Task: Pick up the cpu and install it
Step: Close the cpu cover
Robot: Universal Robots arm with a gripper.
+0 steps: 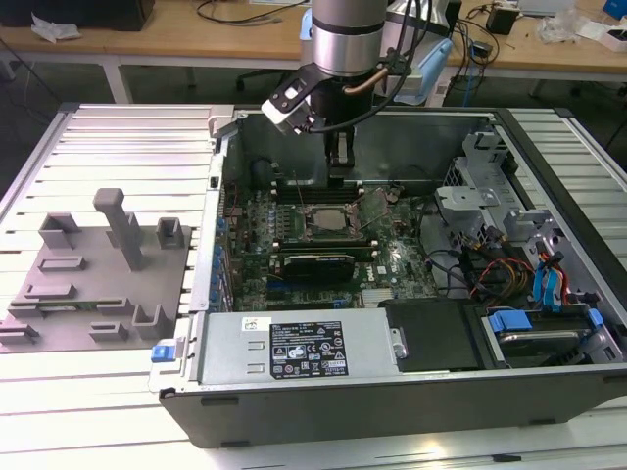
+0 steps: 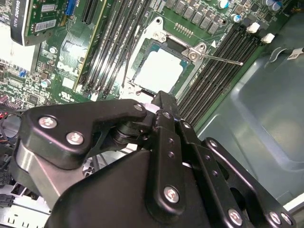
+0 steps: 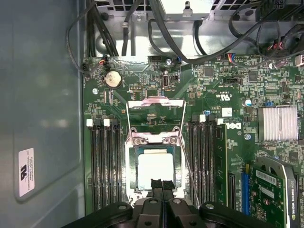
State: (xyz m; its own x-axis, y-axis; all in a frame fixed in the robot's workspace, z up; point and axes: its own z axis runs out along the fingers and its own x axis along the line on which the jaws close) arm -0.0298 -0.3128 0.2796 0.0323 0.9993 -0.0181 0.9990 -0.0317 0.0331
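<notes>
I see the gripper [image 3: 161,184] with its fingers pressed together on nothing, hovering over one edge of the cpu [image 3: 154,166], which lies flat in the socket [image 3: 129,164] on the green board [image 3: 213,95] inside the computer case [image 1: 392,416], the socket's metal cover [image 3: 154,114] flipped open.

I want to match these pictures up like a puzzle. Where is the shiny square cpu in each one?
Exterior view: the cpu is a small pale square in the socket, mid-motherboard.
First wrist view: the cpu lies in the socket between black memory slots.
Second wrist view: the cpu sits in the socket just past the gripper.
Shared landmark: the gripper, close to the cpu in all three.
</notes>
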